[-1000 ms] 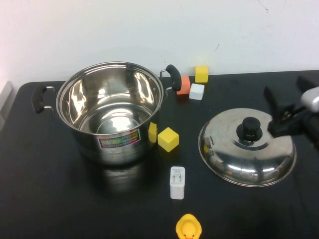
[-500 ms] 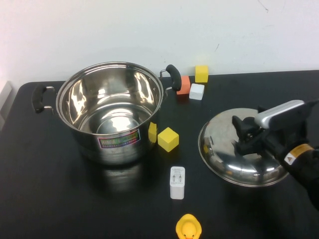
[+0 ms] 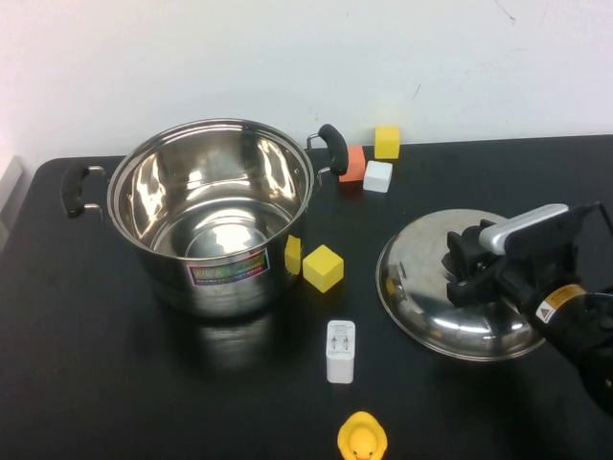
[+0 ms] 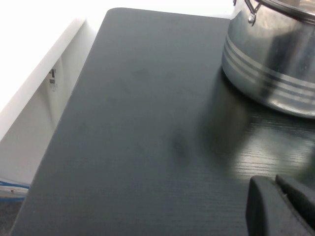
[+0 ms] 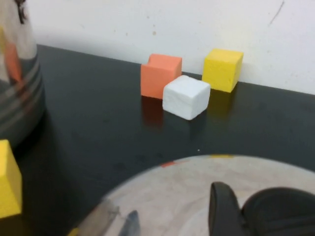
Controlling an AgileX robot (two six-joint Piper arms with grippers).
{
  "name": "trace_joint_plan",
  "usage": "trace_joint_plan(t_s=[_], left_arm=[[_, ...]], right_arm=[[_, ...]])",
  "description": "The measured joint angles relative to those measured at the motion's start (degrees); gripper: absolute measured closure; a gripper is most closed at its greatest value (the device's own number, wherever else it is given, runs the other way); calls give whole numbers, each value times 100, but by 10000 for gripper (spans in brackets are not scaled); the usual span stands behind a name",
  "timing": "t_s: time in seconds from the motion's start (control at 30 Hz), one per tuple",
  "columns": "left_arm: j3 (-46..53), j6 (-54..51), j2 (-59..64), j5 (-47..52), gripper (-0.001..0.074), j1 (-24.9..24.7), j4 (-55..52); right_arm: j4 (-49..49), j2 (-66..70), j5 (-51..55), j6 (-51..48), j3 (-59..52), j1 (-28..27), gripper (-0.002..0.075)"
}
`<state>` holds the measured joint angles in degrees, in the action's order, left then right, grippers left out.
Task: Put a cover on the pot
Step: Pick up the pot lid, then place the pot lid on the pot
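Note:
The pot, a large shiny steel stockpot with black side handles and a colourful label, stands open and empty at the left-centre of the black table. The domed steel lid lies to its right. My right gripper is over the middle of the lid, shut on its black knob; one finger presses against the knob. My left gripper is shut and empty, high over the table by the pot's wall, out of the high view.
A yellow cube sits between pot and lid. Orange, white and yellow blocks stand at the back. A white charger and a yellow duck lie near the front.
My right gripper came in from the right edge onto the lid and closed round its knob. The lid has shifted slightly left. The pot has not moved.

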<state>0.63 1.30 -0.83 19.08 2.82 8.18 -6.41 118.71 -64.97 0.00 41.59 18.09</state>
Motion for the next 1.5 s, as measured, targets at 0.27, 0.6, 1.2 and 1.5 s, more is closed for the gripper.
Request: trace_joint_plan(t_s=[0.27, 0.6, 1.2, 1.5], left_arm=[[0, 0, 0, 0, 737, 0, 0], [0, 0, 0, 0, 737, 0, 0], [0, 0, 0, 0, 737, 0, 0], [0, 0, 0, 0, 737, 0, 0]], right_arm=[[-912, -1238, 226, 651, -183, 0, 385], [-4919, -3799, 3230, 4327, 1024, 39, 385], [-7785, -648, 1583, 6947, 5630, 1010, 385], [-8047, 1052, 2123, 7448, 7382, 1308, 385]])
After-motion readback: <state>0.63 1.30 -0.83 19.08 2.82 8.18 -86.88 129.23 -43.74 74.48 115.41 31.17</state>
